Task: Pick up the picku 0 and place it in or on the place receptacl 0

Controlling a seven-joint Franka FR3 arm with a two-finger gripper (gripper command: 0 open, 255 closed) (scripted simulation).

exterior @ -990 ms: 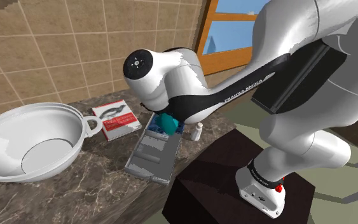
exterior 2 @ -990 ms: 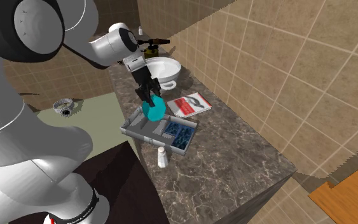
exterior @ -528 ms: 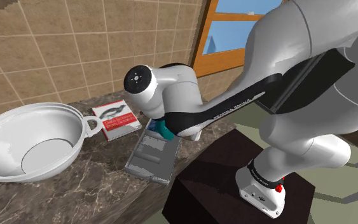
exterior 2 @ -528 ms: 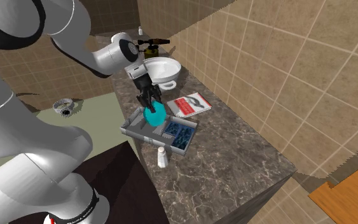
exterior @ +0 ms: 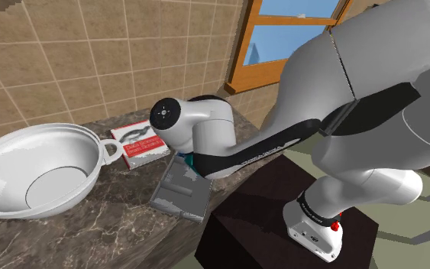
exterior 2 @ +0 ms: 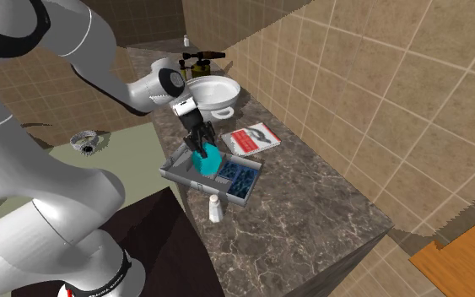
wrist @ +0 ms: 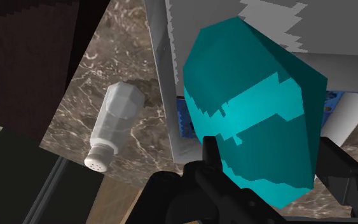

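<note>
A teal faceted object (wrist: 254, 121) is clasped between my two black fingers, and my gripper (wrist: 269, 159) is shut on it. It hangs just over the grey divided tray (wrist: 336, 38), low over the tray's middle in the second exterior view. There the gripper (exterior 2: 197, 145) points down with the teal object (exterior 2: 207, 159) over the tray (exterior 2: 176, 175). In the shoulder view the arm hides most of the teal object (exterior: 191, 162) above the tray (exterior: 181, 192).
A white salt shaker (wrist: 112, 121) stands on the dark marble counter beside the tray, near the counter edge (exterior 2: 215, 208). A red and white book (exterior: 139, 142) and a large white bowl (exterior: 37, 172) lie farther along. The dark stand (exterior: 266, 210) adjoins the counter.
The arm has come down, carrying the teal object lower and closer to the tray. The grip on it has stayed the same.
</note>
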